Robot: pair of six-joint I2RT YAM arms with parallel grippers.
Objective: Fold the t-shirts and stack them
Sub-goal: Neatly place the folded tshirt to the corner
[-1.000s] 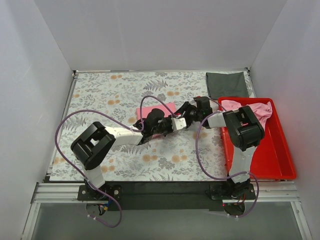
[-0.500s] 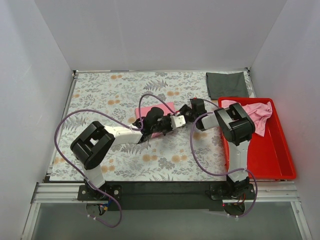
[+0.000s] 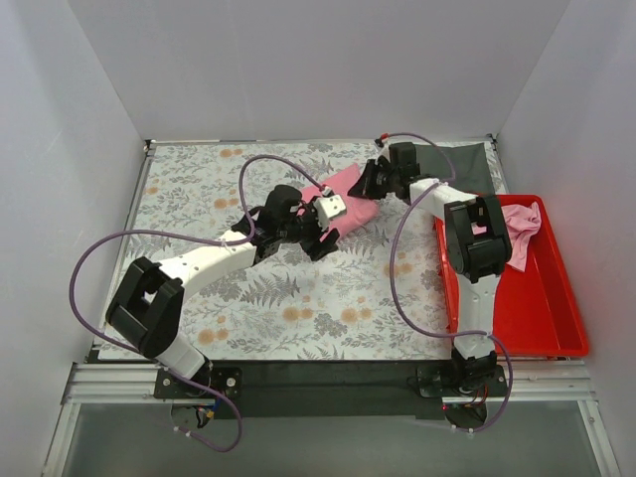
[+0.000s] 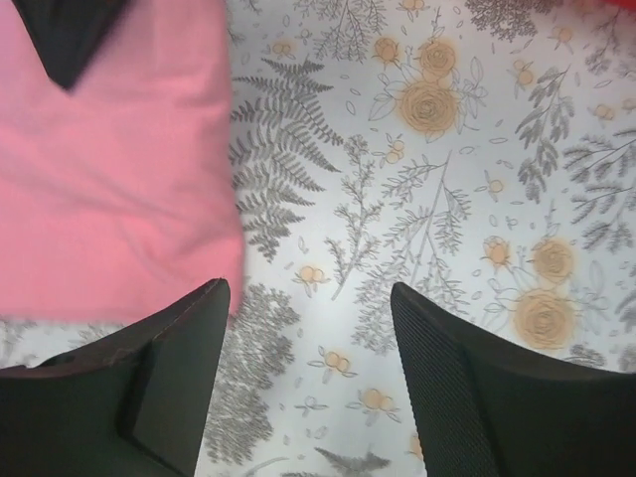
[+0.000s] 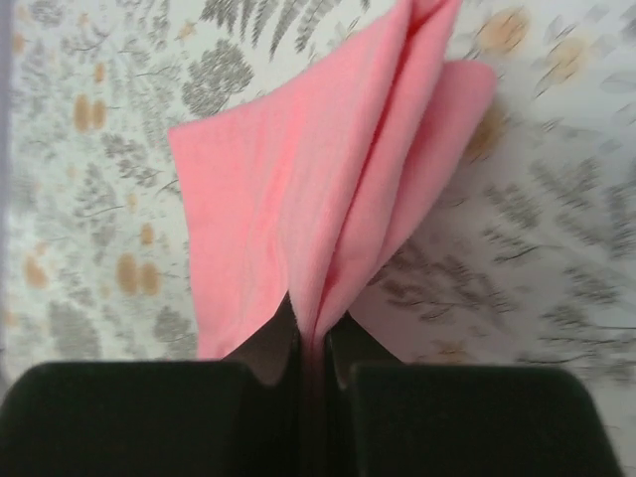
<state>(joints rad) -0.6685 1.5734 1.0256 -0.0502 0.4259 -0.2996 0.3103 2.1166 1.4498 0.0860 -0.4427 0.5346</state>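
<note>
A folded pink t-shirt [image 3: 350, 197] hangs by one edge just above the flowered tablecloth, back of centre. My right gripper [image 3: 368, 187] is shut on that edge; in the right wrist view the fabric [image 5: 308, 199] fans out from the closed gripper [image 5: 316, 333]. My left gripper [image 3: 320, 231] stands open just in front of the shirt and to its left. In the left wrist view the gripper [image 4: 306, 293] has only tablecloth between its fingers, and the shirt [image 4: 109, 179] lies past the left fingertip. A second, crumpled pink t-shirt [image 3: 517, 224] lies in the red bin.
The red bin [image 3: 556, 348] stands along the table's right edge. A dark grey cloth [image 3: 452, 164] lies at the back right corner, behind the right arm. Purple cables loop over both arms. White walls close in the table on three sides.
The right gripper shut on the folded shirt and carried it up and toward the back right. The left gripper followed, then opened and let go of the shirt.
</note>
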